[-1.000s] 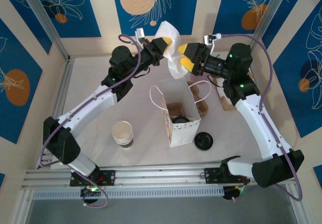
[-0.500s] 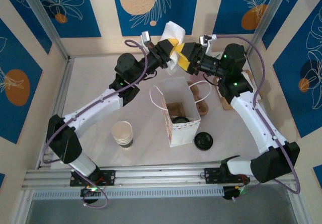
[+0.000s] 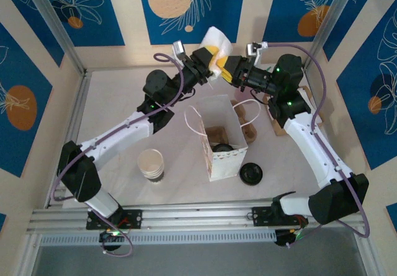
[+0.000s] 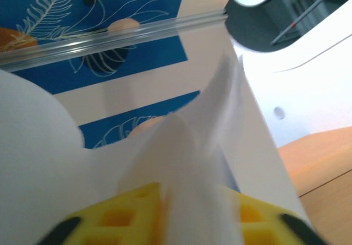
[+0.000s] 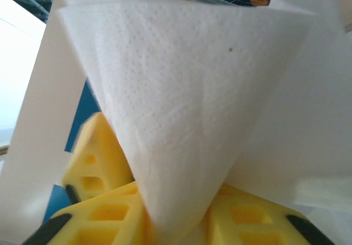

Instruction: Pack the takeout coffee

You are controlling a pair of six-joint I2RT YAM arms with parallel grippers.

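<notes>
The takeout coffee stands inside the open white paper bag; only its black lid shows, down in a brown carrier. High above the back of the bag, both grippers meet on a white napkin. My right gripper is closing on the napkin, whose folded corner is between its yellow fingers. The jaws of my left gripper stand a little apart, with the napkin lying loosely between the yellow fingers.
A stack of lidless cream cups stands left of the bag. To the bag's right, a loose black lid lies on the table. Brown cardboard pieces sit by the right arm. Bag handles stick out sideways.
The two grippers came together over the bag's back edge. The right gripper is closing on the napkin. The left gripper's jaws, shut on it before, have loosened.
</notes>
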